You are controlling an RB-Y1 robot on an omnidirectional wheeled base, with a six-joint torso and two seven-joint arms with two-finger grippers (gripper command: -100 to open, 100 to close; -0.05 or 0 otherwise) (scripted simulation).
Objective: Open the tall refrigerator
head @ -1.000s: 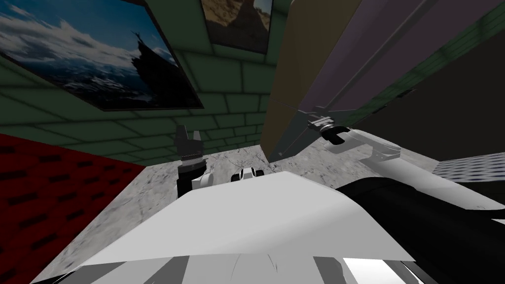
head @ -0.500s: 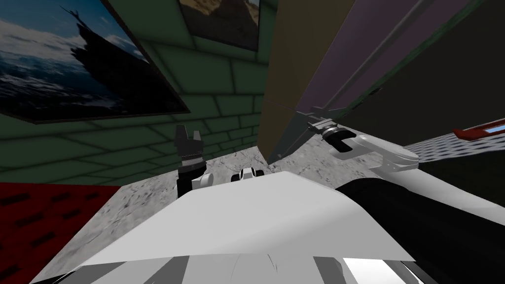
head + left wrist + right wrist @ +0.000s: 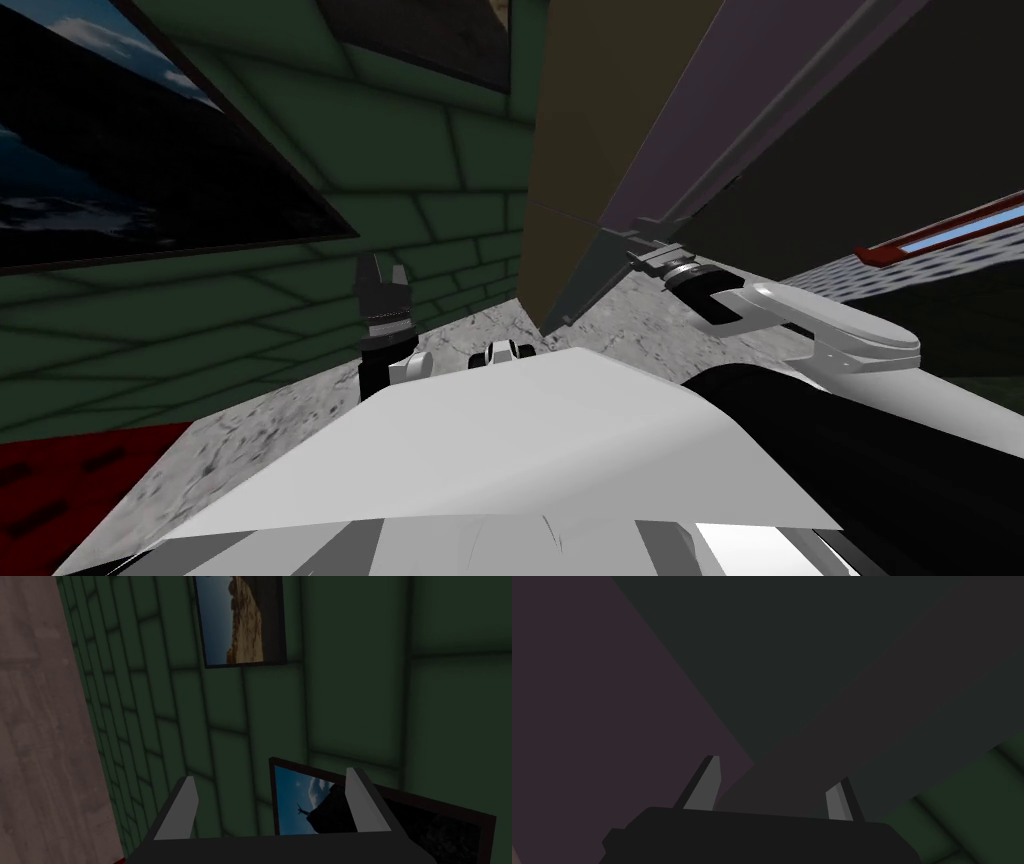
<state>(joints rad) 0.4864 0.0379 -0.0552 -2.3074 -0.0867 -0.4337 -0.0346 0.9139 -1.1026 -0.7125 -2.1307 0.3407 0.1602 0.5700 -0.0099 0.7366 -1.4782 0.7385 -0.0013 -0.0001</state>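
Green wall point(image 3: 972, 796), refrigerator handle point(image 3: 832, 741) between right jaws

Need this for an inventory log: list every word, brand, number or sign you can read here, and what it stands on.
None can be read.
The refrigerator door, its handle between the right pincer fingers, the rock picture and the sky picture carry no lettering.

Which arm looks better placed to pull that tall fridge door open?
Right. The right gripper is at the refrigerator door, its fingers pressing the sides of the handle. The left gripper hangs apart, fingers open, facing the green wall.
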